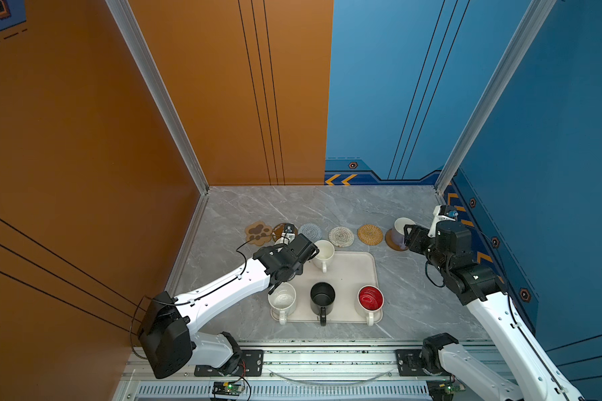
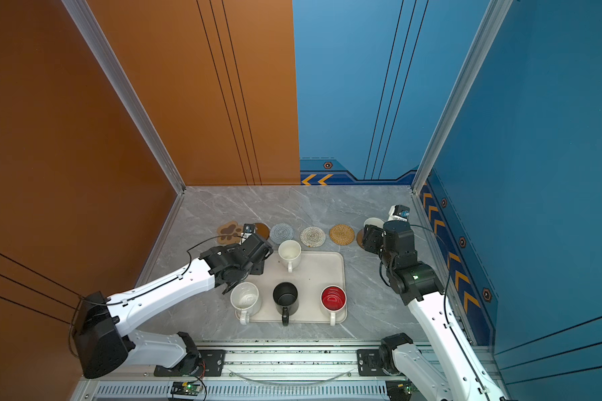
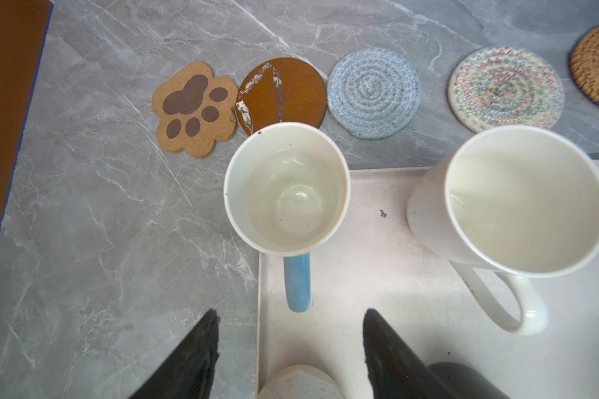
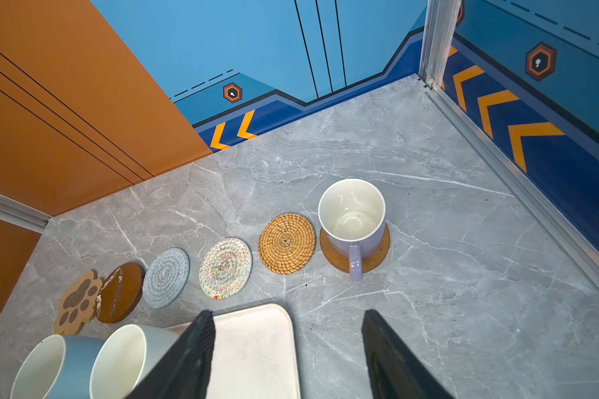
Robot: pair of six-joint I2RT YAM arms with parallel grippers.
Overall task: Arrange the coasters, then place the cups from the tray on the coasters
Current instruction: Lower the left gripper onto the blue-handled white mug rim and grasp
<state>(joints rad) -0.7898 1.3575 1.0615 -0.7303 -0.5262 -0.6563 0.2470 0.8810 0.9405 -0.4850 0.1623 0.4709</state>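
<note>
Light blue ceramic mug [image 3: 286, 190] with a white inside stands upright at the far left corner of the flat cream-beige rectangular tray [image 3: 377, 276], handle pointing near. The left gripper [image 3: 291, 321] is above and just short of that handle, fingers spread wide, gripping nothing.

Just right of it on the tray is the cream-white mug [image 3: 526, 197]. The near row holds the speckled white mug [image 1: 282, 300], black mug [image 1: 322, 297] and white mug with red inside [image 1: 370, 298].

Beyond the tray, the coasters run left to right:
- tan paw-shaped coaster [image 3: 194, 110]
- scuffed brown wooden disc [image 3: 291, 93]
- grey-blue woven round [image 3: 372, 93]
- white woven round [image 3: 505, 89]
- golden rattan round [image 4: 287, 243]
- second brown disc [image 4: 377, 255], with the lavender mug [image 4: 351, 214] on it

The right gripper [image 4: 288, 312] hangs near that mug, fingers wide apart and empty.
</note>
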